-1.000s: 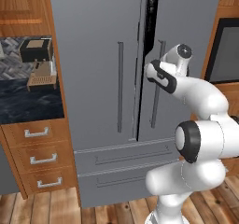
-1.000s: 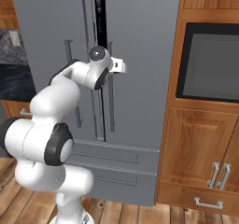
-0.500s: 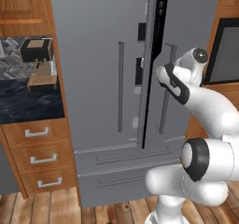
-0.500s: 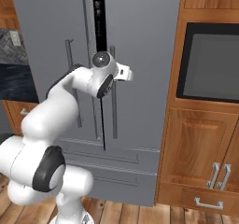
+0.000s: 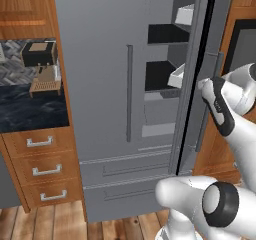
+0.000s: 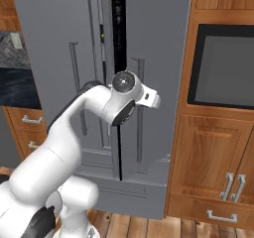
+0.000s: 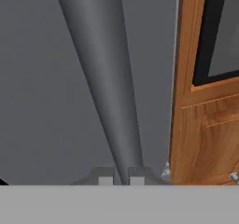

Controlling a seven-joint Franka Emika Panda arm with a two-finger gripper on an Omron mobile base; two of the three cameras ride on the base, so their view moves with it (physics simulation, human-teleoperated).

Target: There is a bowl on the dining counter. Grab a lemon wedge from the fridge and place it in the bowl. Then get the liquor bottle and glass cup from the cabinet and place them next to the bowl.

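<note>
At centre right, our pincer (image 7: 121, 178) is clamping the fridge (image 5: 105, 84) right door's bar handle (image 7: 105, 78); the door is now swinging wider, exposing shelves for the lemon-wedge search.

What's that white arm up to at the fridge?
The robot arm is opening the fridge. Its gripper is at the long bar handle of the right-hand door, which stands partly swung out. Through the gap you can see dark shelves and white door bins inside. The left door, with its own handle, is shut. No lemon wedge can be made out.
</note>
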